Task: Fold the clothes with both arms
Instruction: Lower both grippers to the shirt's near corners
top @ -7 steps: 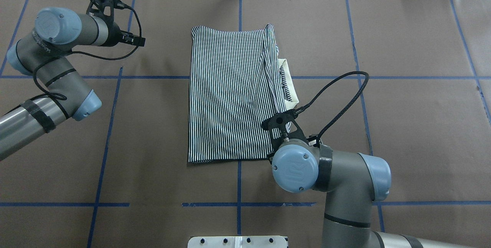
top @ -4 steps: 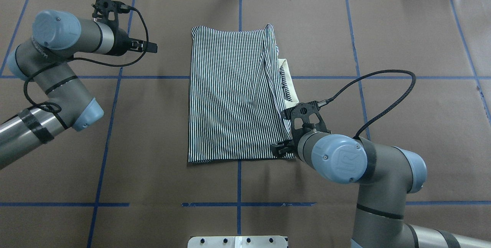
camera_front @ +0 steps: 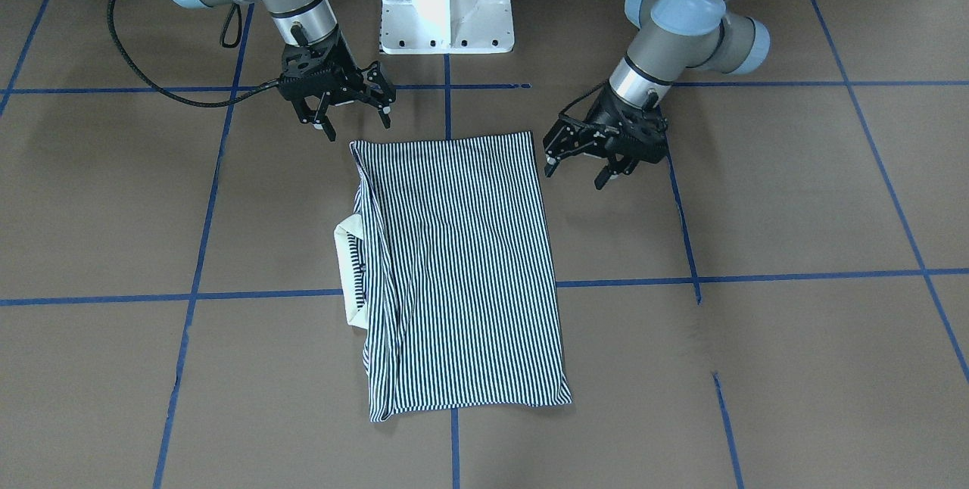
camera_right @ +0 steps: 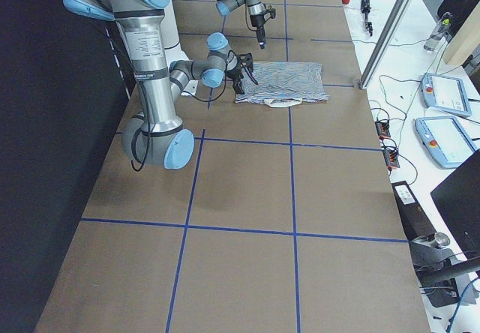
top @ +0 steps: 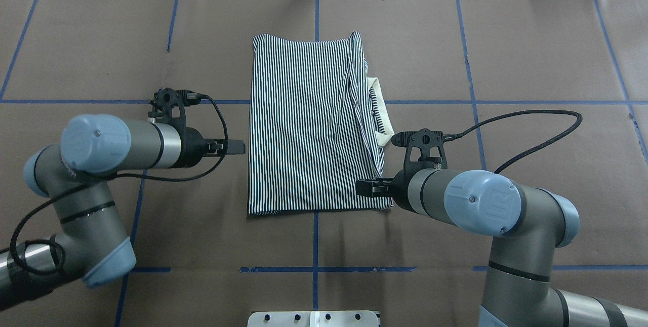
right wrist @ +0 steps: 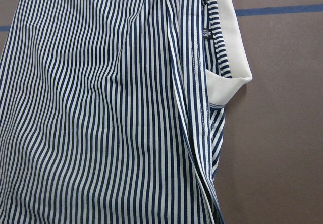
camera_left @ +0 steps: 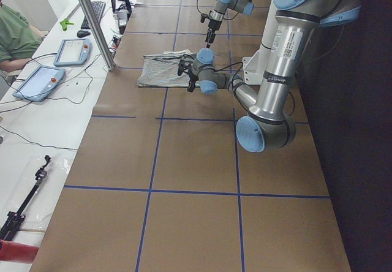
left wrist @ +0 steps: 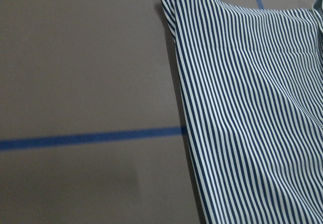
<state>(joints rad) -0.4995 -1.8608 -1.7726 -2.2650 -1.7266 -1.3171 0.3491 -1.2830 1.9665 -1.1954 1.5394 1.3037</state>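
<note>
Striped polo shirt (top: 304,124), folded, on brown surface (top: 531,64); neck label (right wrist: 205,34) unreadable. Beside shirt: left fingers (camera_front: 553,157), right fingers (camera_front: 327,126), spread, empty.

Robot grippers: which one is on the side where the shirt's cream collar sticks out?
The right gripper. The cream collar pokes out of the striped polo shirt on its side; the left gripper faces the plain folded edge.

Under my wrist: striped polo shirt (right wrist: 91,113) fills left and centre, flat on brown table (right wrist: 282,148); soft ripples across stripes; stitched folded edge (right wrist: 189,108) runs from top centre down toward bottom right; cream collar (right wrist: 229,57) sticks out past that edge at upper right; small dark label (right wrist: 206,34) inside collar; blue tape line (right wrist: 282,9) crosses table at top right, meeting collar.
</note>
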